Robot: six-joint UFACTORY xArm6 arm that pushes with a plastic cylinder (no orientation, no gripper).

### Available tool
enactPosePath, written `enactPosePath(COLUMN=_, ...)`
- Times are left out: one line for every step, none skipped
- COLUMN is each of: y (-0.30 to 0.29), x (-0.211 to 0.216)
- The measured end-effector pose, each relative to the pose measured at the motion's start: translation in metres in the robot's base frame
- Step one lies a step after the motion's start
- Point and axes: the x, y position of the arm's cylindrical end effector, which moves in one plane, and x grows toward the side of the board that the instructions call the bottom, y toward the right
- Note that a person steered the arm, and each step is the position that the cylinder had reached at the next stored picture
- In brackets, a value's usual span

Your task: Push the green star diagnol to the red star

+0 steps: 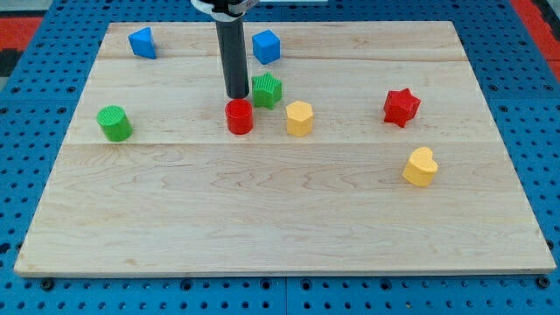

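The green star [267,89] lies above the middle of the wooden board [280,219]. The red star [402,107] lies far to its right and a little lower. My tip [237,95] rests on the board just left of the green star, close to it or touching it, and directly above a red cylinder [239,116]. The dark rod rises from the tip to the view's top edge.
A yellow hexagonal block [299,118] sits right of the red cylinder, below the green star. A blue cube [266,46] lies above the green star. Another blue block [143,42] is at the top left, a green cylinder [115,122] at the left, and a yellow heart [421,167] below the red star.
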Motion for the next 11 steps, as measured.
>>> enactPosePath(y=-0.018, x=0.028)
enactPosePath(y=-0.001, x=0.016)
enactPosePath(y=0.011, x=-0.001)
enactPosePath(y=0.034, x=-0.012)
enactPosePath(y=0.094, x=-0.018)
enactPosePath(y=0.143, x=-0.028)
enactPosePath(y=0.133, x=0.012)
enactPosePath(y=0.165, x=0.012)
enactPosePath(y=0.177, x=-0.02)
enactPosePath(y=0.185, x=-0.051)
enactPosePath(y=0.115, x=-0.05)
